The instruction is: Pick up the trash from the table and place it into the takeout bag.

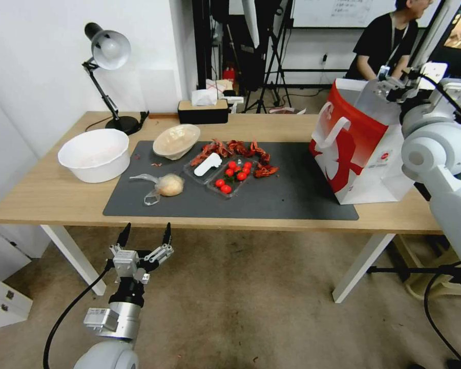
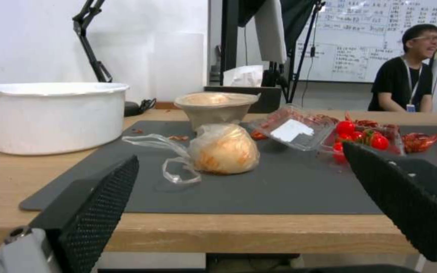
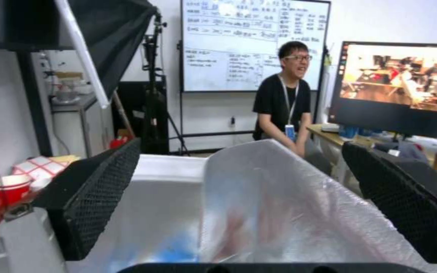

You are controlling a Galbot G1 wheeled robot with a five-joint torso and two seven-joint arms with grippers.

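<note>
**Trash on the mat, both tools empty**

Trash lies scattered on the dark grey mat (image 1: pixel 292 197) of the long wooden desk (image 1: pixel 51 195). Nearest the robot, the left tool (image 1: pixel 144 234) is held level in front of the desk's front edge, out over the floor, with its fingers (image 2: pixel 95 204) spread apart and nothing between them. Just past that edge, on the mat's left part, a clear bag with a tan lump (image 1: pixel 165 185) lies on its side. To its right are two clear plastic trays, one with a white label (image 1: pixel 207 165), one with cherry tomatoes (image 1: pixel 234 173). Behind them a row of red shell scraps (image 1: pixel 235 149) runs across the mat. A beige bowl (image 1: pixel 176 140) sits tilted at the mat's far left corner, and a large white bowl (image 1: pixel 95 154) stands on the bare wood to the left of the mat. A black lamp (image 1: pixel 107 66) and a dark tissue box (image 1: pixel 203 110) are at the back edge.

The takeout bag (image 1: pixel 356 141) stands upright at the right end of the desk, its red front facing the mat. The right tool (image 1: pixel 394 84) hovers above the bag's open top, its fingers (image 3: pixel 97 185) wide apart and gripping nothing; below it is the bag's silvery lining (image 3: pixel 279 212).
</note>
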